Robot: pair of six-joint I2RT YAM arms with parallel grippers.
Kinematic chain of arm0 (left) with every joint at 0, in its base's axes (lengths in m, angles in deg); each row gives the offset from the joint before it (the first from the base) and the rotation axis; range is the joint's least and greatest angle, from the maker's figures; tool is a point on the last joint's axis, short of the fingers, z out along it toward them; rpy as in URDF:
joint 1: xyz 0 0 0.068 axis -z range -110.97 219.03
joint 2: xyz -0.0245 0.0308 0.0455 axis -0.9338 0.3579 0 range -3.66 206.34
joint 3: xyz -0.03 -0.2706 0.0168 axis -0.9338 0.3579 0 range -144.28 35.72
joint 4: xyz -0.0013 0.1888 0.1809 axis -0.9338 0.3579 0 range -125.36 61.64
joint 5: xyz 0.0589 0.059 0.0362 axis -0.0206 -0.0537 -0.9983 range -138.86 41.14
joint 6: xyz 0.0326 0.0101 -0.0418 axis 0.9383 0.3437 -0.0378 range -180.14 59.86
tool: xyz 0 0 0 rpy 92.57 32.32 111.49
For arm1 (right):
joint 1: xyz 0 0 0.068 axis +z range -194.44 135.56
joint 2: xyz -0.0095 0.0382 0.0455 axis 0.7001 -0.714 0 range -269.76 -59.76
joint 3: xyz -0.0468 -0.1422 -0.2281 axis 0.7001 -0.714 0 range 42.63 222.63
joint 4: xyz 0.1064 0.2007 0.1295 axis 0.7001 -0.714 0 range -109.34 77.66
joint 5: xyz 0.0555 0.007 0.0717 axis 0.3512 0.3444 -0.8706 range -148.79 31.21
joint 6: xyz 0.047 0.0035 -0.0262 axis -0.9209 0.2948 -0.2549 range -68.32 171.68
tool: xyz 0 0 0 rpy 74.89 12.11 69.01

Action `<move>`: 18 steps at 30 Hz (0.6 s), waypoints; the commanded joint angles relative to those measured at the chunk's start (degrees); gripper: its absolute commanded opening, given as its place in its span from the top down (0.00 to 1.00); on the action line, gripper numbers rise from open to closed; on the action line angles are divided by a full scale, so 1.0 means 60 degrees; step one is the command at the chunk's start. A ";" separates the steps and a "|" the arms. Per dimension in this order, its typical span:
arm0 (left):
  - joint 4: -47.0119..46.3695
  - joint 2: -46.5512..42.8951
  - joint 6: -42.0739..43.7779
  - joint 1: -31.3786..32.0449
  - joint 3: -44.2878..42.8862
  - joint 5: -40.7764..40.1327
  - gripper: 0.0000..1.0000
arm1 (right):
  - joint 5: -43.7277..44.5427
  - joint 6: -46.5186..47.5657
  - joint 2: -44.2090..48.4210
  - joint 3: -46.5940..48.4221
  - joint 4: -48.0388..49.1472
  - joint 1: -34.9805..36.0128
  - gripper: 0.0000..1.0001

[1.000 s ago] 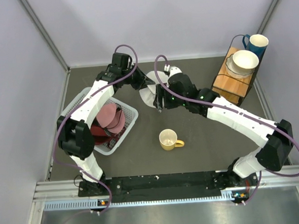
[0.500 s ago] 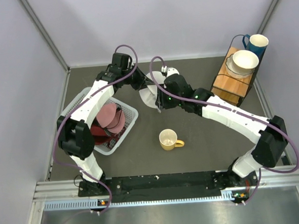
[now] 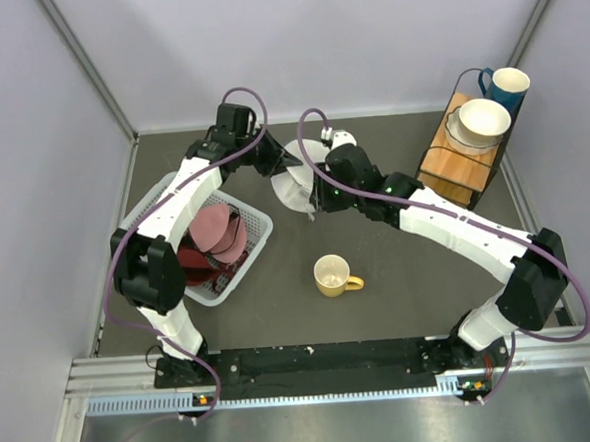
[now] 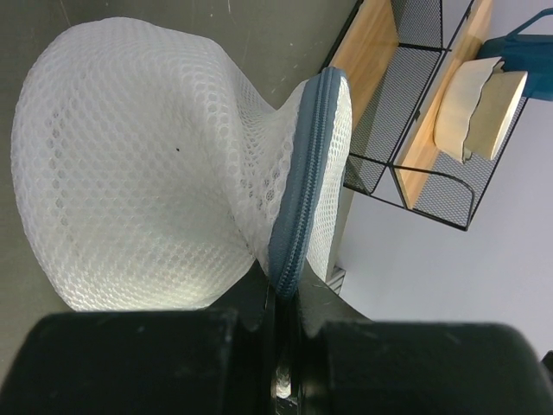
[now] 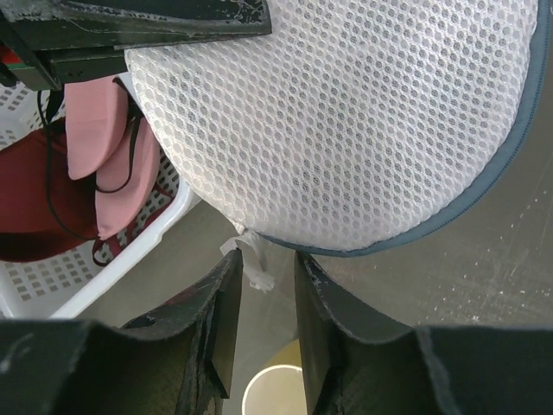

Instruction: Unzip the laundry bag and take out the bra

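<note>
The laundry bag (image 3: 295,184), a white mesh pod with a blue-grey zip rim, is held up off the table at the back centre. My left gripper (image 3: 275,168) is shut on its zip seam (image 4: 302,173); in the left wrist view the jaws (image 4: 287,290) pinch the rim and the mesh (image 4: 147,173) bulges to the left. My right gripper (image 3: 316,208) is open just under the bag (image 5: 346,112). A small white pull tab (image 5: 257,264) hangs between its fingers (image 5: 216,328). No bra shows inside the bag.
A white lattice basket (image 3: 260,223) at the left holds pink and dark red garments (image 5: 112,164). A yellow mug (image 3: 333,275) stands in front of the bag. A wooden wire rack (image 3: 452,166) at the back right carries a white bowl (image 3: 483,119) and a blue mug (image 3: 510,86).
My right gripper has moved a little closer in under the bag. The left gripper and the bag have shifted slightly to the left.
</note>
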 commanded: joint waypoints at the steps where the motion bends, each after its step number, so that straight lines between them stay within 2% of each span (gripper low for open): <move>1: -0.0440 -0.0158 0.0145 -0.0049 -0.0370 0.0255 1.00 | -0.0103 -0.0014 0.0288 0.0469 0.0512 -0.0053 0.70; 9: -0.0527 -0.0187 0.0086 -0.0034 -0.0282 0.0357 1.00 | -0.0556 -0.0043 -0.0049 0.0689 0.0688 -0.0068 0.74; 12: -0.0586 -0.0187 0.0042 -0.0034 -0.0209 0.0430 1.00 | -0.0513 -0.0087 -0.0020 0.0689 0.0776 -0.0067 0.80; 18: -0.0586 -0.0231 0.0057 -0.0049 -0.0238 0.0416 1.00 | -0.0162 -0.0102 0.0156 0.0469 0.0791 -0.0082 1.00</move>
